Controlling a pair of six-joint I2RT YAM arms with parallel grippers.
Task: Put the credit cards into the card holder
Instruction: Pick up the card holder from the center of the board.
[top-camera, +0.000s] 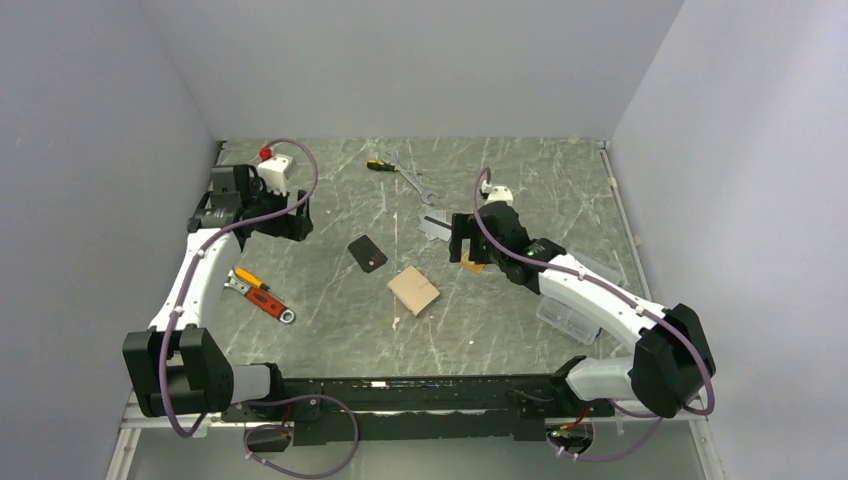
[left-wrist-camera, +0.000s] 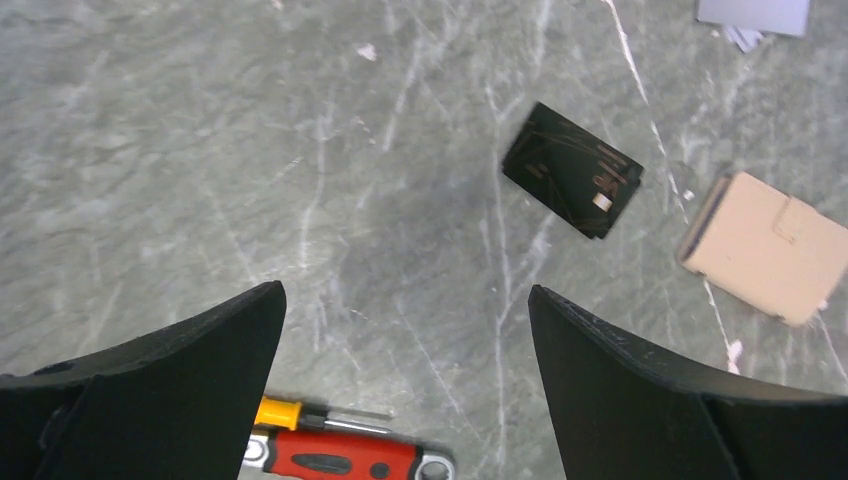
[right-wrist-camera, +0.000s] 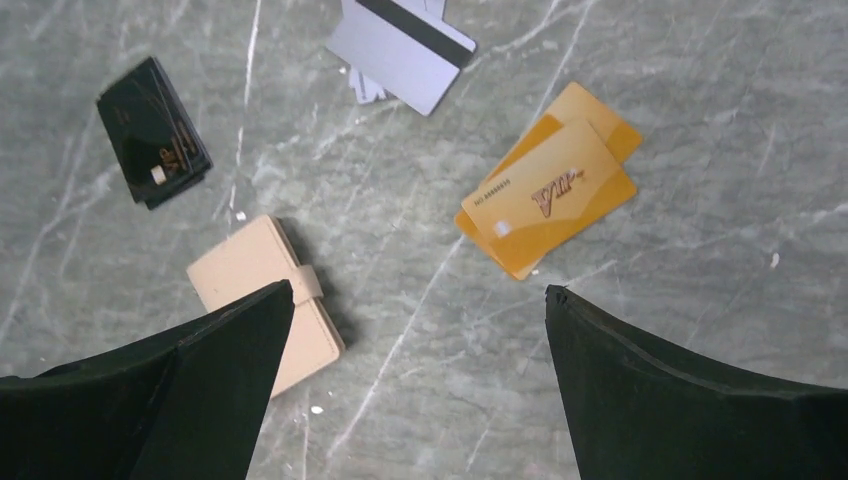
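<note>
We see a grey-green marbled table (top-camera: 330, 340) closed in by pale lilac walls (top-camera: 90, 150). At the far left, the left gripper (left-wrist-camera: 405, 290) hangs spread and empty. Mid-table lie the two overlapping black cards (top-camera: 368, 252) and the closed tan card holder (top-camera: 413, 290), with the silver-grey cards (top-camera: 434, 224) farther right. The right gripper (right-wrist-camera: 418, 290), also spread and empty, hides most of the orange cards (right-wrist-camera: 548, 195) from above; there seem to be two, overlapping. The right arm half covers a clear box (top-camera: 558, 322).

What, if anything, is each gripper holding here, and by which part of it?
Nothing is held. The left gripper and right gripper both hang open and empty; the black cards, orange cards and card holder lie loose below.
</note>
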